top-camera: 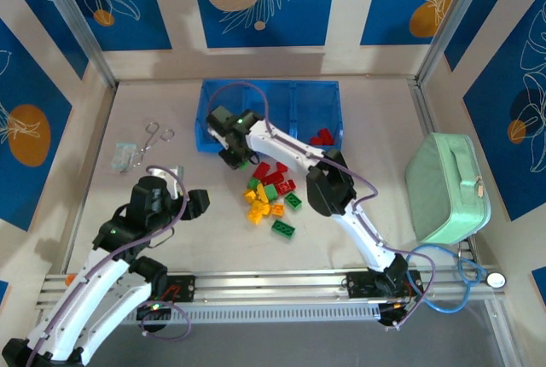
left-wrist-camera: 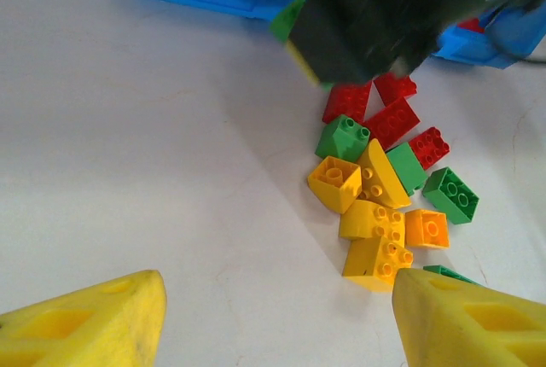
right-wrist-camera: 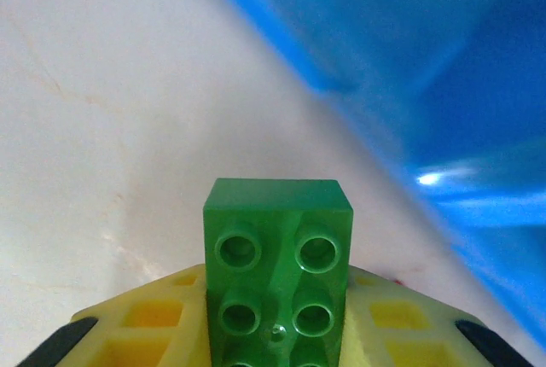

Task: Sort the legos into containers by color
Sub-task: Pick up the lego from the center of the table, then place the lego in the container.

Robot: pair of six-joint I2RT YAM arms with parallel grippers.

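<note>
A green lego (right-wrist-camera: 277, 273) sits clamped between the yellow fingers of my right gripper (top-camera: 236, 159), studs facing the camera. That gripper hangs just in front of the left end of the blue tray (top-camera: 269, 115), whose wall (right-wrist-camera: 426, 85) fills the upper right of the right wrist view. Red legos (top-camera: 322, 137) lie in the tray's right compartment. A loose pile of red, green and yellow legos (top-camera: 271, 200) lies on the table in front of the tray. My left gripper (left-wrist-camera: 277, 324) is open and empty, well above bare table left of the pile (left-wrist-camera: 384, 188).
A mint-green case (top-camera: 448, 188) stands at the right edge. Metal scissors (top-camera: 153, 138) and a small clear packet (top-camera: 125, 156) lie at the left. The right arm's dark wrist (left-wrist-camera: 384, 8) hangs over the tray's left end.
</note>
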